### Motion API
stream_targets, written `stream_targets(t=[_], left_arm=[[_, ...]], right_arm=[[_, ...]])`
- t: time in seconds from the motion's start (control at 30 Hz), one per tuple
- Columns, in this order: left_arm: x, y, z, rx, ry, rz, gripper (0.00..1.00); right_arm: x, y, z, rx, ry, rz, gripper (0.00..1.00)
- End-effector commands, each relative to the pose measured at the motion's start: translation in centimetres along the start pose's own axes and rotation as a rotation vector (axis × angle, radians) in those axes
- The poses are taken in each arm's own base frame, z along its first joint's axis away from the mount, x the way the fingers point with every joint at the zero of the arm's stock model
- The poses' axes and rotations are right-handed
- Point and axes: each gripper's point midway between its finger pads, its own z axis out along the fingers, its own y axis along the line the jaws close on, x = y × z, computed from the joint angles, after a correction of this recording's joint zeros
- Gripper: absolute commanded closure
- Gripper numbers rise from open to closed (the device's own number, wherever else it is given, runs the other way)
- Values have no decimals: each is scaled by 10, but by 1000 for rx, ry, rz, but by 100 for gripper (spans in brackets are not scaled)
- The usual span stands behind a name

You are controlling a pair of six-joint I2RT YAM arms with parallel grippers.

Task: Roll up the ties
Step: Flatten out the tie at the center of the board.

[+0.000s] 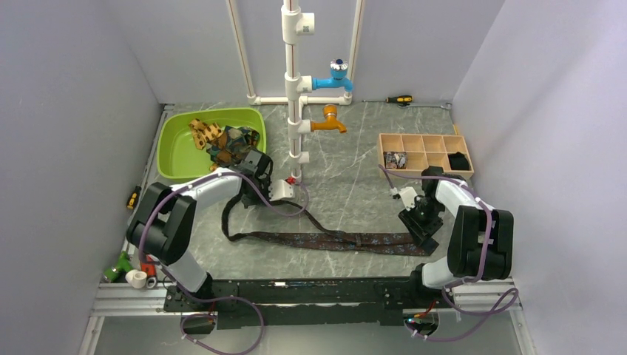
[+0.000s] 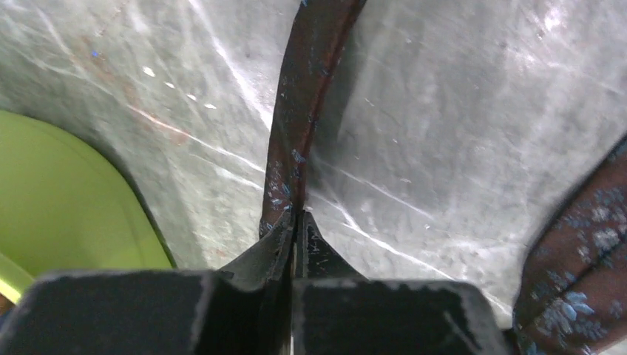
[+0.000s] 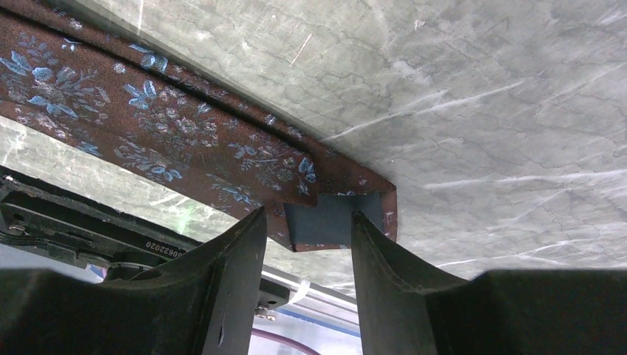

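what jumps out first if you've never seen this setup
A long dark floral tie lies stretched across the table, the left gripper pinching it partway along and the right gripper open over its wide end. Behind, a lime-green tub holds more ties, beside a white pipe stand with blue and orange taps.

Matt woven-cloth tie (image 3: 148,140) on glossy marble-look tbl (image 3: 480,111).
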Motion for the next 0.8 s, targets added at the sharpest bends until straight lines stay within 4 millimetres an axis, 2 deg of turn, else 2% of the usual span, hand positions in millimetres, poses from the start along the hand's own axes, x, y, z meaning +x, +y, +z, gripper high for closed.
stream_targets(t=[0.0,0.13,0.2,0.27,0.37,0.43,0.53,0.6,0.7,0.77], left_arm=[[2,-19,-24,38,-27,17,100],[2,-37,-64,5,-98,40,100],[9,-55,-82,15,-125,73,100],[18,-82,-96,55,-142,130,100],[37,-124,-104,115,-132,215,100],[56,-146,-98,140,-79,266,99],[78,-166,-85,163,-6,287,71],[78,-166,-86,149,4,252,60],[68,-169,-98,187,-46,262,48],[45,-161,-108,164,-142,256,26]], right_arm=[[1,-3,2,8,-1,15,53],[1,-5,0,2,-3,16,53],[2,-6,-3,1,-7,16,53],[3,-7,-5,4,-10,14,54],[2,-7,-9,-3,-21,15,54],[-2,-3,-13,-21,-44,11,55],[-8,8,-25,-66,-98,-7,53],[-10,10,-31,-70,-111,-23,53],[-7,8,-39,-49,-114,-44,52],[-8,3,-43,-27,-123,-55,52]])
